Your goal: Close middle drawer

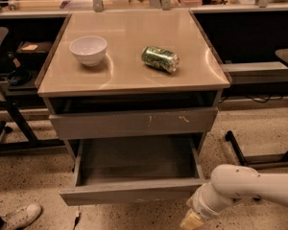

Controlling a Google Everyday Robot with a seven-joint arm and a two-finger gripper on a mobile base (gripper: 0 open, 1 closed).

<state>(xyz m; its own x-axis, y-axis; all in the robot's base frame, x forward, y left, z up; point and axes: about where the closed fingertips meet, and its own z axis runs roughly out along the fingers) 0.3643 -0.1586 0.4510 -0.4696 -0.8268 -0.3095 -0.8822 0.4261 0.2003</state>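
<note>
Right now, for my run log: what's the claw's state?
Claw: cannot be told; it sits low, just off the front right corner of the open middle drawer.

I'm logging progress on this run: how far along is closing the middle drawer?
Nothing looks done yet: the middle drawer stands pulled out, its grey interior showing. In hand: the tool sits low by the drawer's front right corner; whether it touches the front cannot be told. Left: push the drawer in until its front lines up under the scratched drawer front above.
</note>
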